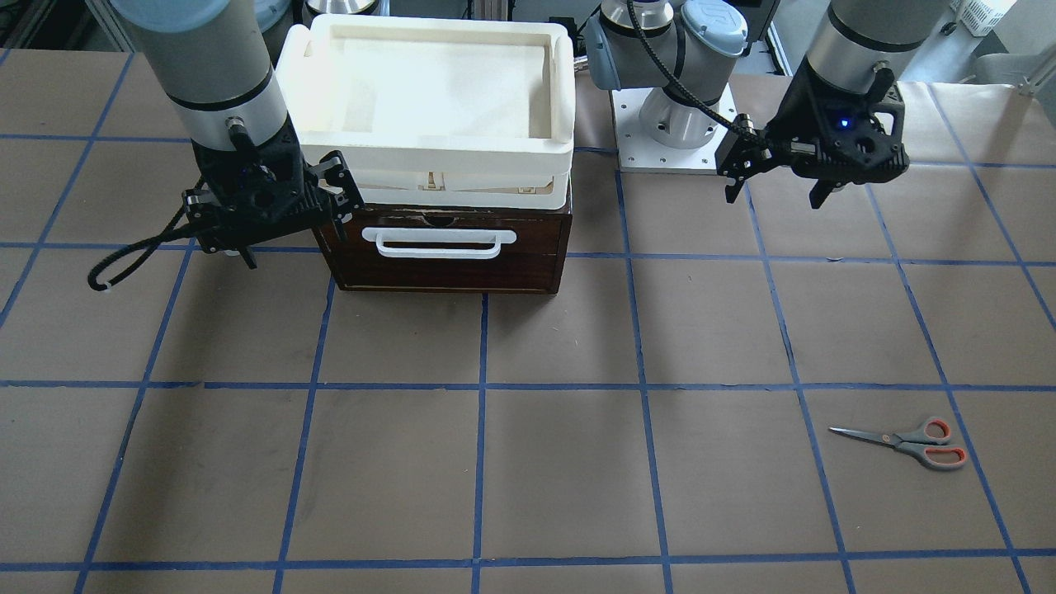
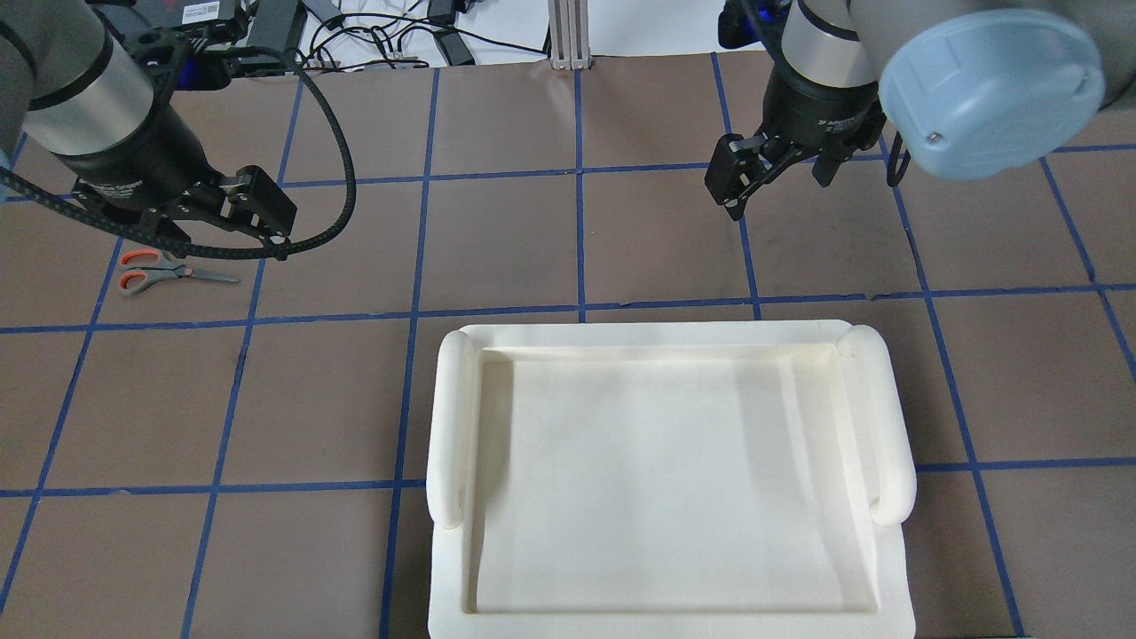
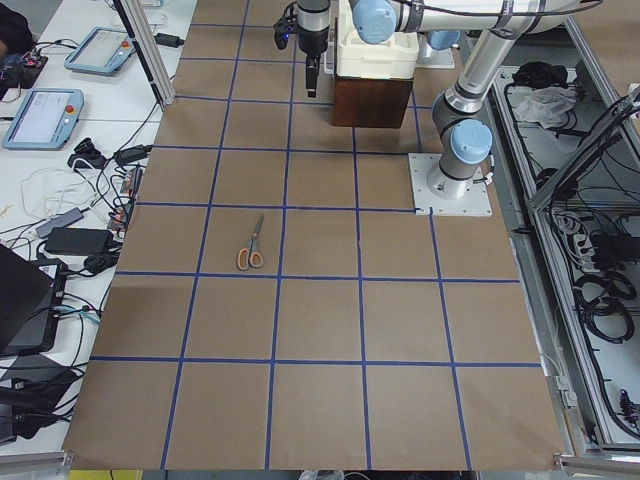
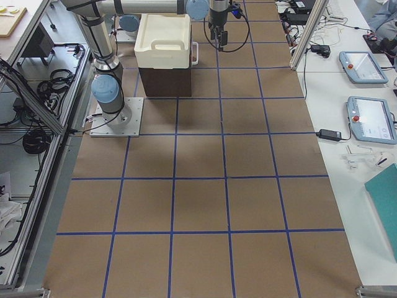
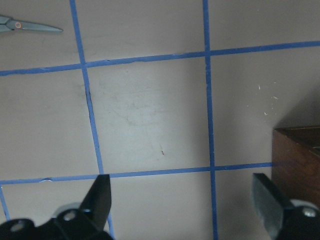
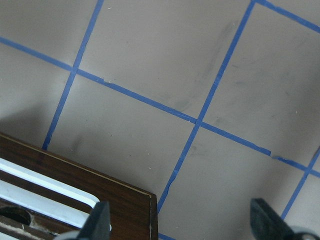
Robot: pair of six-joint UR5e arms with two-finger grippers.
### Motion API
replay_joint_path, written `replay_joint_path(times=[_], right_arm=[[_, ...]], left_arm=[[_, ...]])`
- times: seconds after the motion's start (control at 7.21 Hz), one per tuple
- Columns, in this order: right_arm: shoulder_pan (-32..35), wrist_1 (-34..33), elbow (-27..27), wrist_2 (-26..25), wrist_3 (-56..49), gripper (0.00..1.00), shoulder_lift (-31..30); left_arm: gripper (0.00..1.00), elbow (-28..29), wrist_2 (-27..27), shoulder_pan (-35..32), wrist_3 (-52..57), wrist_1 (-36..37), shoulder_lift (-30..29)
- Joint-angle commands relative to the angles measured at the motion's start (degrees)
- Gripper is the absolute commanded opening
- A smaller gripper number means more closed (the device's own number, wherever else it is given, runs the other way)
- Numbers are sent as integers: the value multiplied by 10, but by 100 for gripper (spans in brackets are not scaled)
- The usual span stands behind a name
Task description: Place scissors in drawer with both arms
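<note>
The scissors (image 1: pixel 907 441) lie flat on the brown table, well in front of my left gripper (image 1: pixel 775 186), which hangs open and empty above the table. In the left wrist view (image 5: pixel 182 200) the scissors' blades (image 5: pixel 30 25) show at the top left, far from the fingers. The dark brown drawer (image 1: pixel 445 247) is closed, its white bar handle (image 1: pixel 445 242) facing away from me. My right gripper (image 1: pixel 293 223) is open and empty beside the drawer's front corner. The right wrist view (image 6: pixel 182 222) shows the drawer front (image 6: pixel 75 185) and handle (image 6: pixel 45 185) at lower left.
A cream-white plastic tray (image 1: pixel 561 82) sits on top of the drawer box and hides it in the overhead view (image 2: pixel 887 417). My left arm's base plate (image 1: pixel 631 157) is beside the box. A black cable loop (image 1: pixel 124 264) hangs from my right wrist.
</note>
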Motion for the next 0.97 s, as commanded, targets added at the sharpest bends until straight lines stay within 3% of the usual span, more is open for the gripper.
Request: replay_joint_path(times=[0.0,0.42,0.83], right_arm=[[40,-4,5,15,-110,100,31],[45,-27,5,75,-158,100,77],[48,-32,8,73,-257,100,94]], left_arm=[[100,-1,3,72,186,41,-30],[100,-1,4,148,419,68,-87],[100,-1,8,178,545,143,-148]])
